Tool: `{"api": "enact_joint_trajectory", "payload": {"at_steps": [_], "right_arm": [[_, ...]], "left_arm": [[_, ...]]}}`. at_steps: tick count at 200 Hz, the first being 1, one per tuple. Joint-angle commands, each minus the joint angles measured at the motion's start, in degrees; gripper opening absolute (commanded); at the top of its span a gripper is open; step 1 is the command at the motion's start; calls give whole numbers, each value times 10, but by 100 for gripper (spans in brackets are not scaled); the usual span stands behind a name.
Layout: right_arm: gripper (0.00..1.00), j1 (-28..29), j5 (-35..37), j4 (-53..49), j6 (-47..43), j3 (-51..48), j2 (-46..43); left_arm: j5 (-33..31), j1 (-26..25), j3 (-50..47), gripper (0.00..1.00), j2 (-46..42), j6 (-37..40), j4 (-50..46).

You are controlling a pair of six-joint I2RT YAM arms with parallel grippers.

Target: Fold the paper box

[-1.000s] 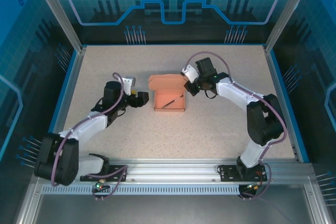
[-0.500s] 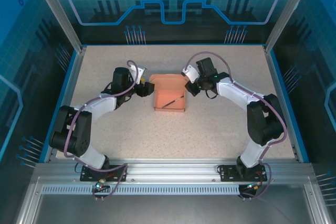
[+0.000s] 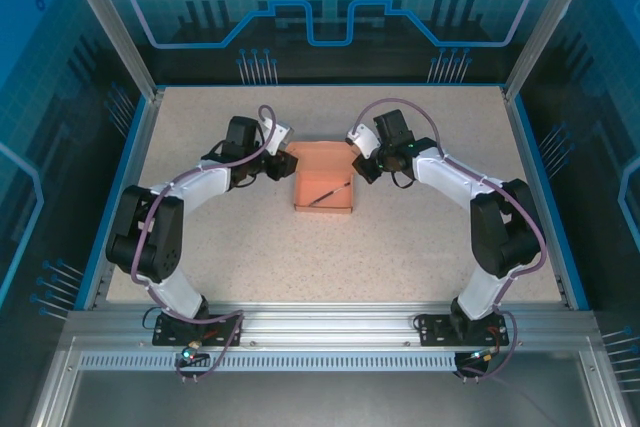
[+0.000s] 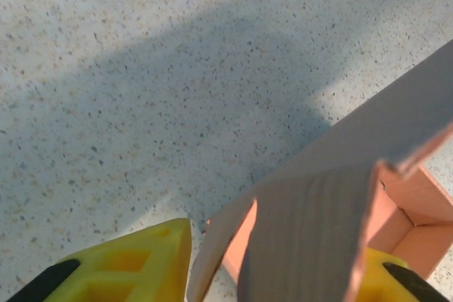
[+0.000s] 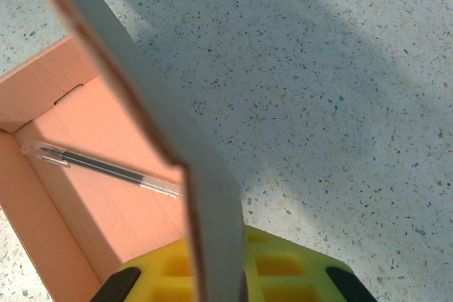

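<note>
Blue panels (image 3: 330, 7) close in a speckled beige counter (image 3: 400, 257). The paper box (image 3: 322, 172) sits near the middle of it, between the two arms. It is salmon-pink and open at the top, and a thin dark pen (image 3: 328, 192) lies slanted on its floor.

The left claw (image 3: 282, 165) is at the far left corner of the box. In the left wrist view its yellow fingers (image 4: 141, 263) stand one on each side of a raised flap (image 4: 311, 217) – I cannot tell if they already press on it.

The right claw (image 3: 357, 164) is at the far right corner. Its yellow fingers (image 5: 283, 266) are together on the right side flap (image 5: 205, 196) of the box's raised lid, and the cardboard edge runs out from between them.
</note>
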Motion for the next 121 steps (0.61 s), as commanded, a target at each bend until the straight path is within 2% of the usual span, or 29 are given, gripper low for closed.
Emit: {"api": "enact_joint_trajectory", "payload": {"at_steps": [1, 21, 71, 121], "right_arm": [[10, -8, 1, -12, -6, 9, -7], [10, -7, 3, -12, -6, 9, -7], [10, -7, 7, -18, -5, 12, -9], [14, -7, 11, -27, 2, 22, -10]], "left_arm": [[16, -3, 12, 35, 4, 13, -22], [16, -3, 8, 34, 0, 10, -11], [20, -3, 10, 21, 6, -1, 9], [23, -3, 10, 14, 5, 6, 4]]}}
